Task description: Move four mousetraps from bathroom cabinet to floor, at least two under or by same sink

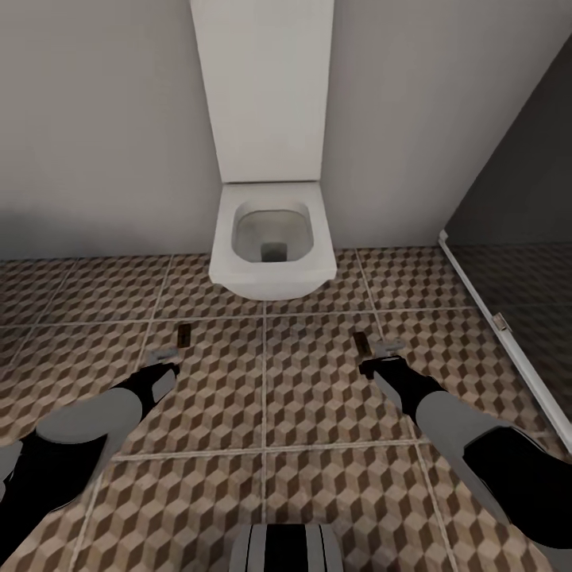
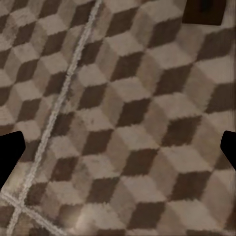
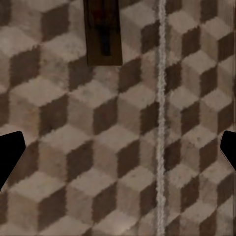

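Mousetraps: one (image 1: 183, 336) flat on the bathroom floor (image 1: 266, 397) by the spread, empty left end effector (image 1: 163, 355), another (image 1: 361, 344) by the spread right end effector (image 1: 381, 349); lift straight up, no bumping.

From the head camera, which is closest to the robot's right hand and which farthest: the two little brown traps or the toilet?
1. Right mousetrap, on the floor beside the right hand.
2. Toilet, ahead at the wall.
3. Left mousetrap, across by the left hand.
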{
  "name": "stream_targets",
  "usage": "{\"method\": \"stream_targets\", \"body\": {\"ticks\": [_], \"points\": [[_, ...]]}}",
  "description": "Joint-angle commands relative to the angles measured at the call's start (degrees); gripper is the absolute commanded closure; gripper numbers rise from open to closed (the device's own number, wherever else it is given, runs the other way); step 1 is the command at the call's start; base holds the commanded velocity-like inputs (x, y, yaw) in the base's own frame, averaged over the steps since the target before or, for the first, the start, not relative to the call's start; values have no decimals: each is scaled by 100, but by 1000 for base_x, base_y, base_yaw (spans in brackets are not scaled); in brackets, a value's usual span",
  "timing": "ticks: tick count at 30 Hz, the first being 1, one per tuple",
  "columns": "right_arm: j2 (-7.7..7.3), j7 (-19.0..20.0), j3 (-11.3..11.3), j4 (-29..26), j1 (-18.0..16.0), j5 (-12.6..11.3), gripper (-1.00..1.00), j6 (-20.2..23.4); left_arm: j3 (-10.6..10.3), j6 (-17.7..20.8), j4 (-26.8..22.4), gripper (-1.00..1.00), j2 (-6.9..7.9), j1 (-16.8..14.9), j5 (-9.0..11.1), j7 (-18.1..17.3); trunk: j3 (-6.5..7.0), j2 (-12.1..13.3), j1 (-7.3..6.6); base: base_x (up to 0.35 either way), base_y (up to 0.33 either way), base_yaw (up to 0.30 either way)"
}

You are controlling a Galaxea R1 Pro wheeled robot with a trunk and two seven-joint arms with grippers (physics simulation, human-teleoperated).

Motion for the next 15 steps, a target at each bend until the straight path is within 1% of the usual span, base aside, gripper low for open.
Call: {"method": "stream_targets", "body": {"ticks": [1, 5, 10, 15], "points": [[-7, -32, 46, -16, 0, -54, -100, 37, -45, 32, -6, -100, -2, -3, 23, 17, 19, 0, -3, 0, 0, 0], [-10, -32, 39, 7, 0, -54, -100, 32, -46, 23, -26, -100, -18, 2, 18, 10, 108, 6, -13, 0, 0, 0], [-12, -37, 37, 49, 19, -54, -100, 2, -56, 12, -46, -100, -82, 40, 19, -2, 219, 12, -26, 0, 0, 0], [-8, -40, 42, 75, 101, -56, -100, -229, -60, 7, -111, -100, -124, 156, 22, -13, 329, 19, -39, 0, 0, 0]]}}
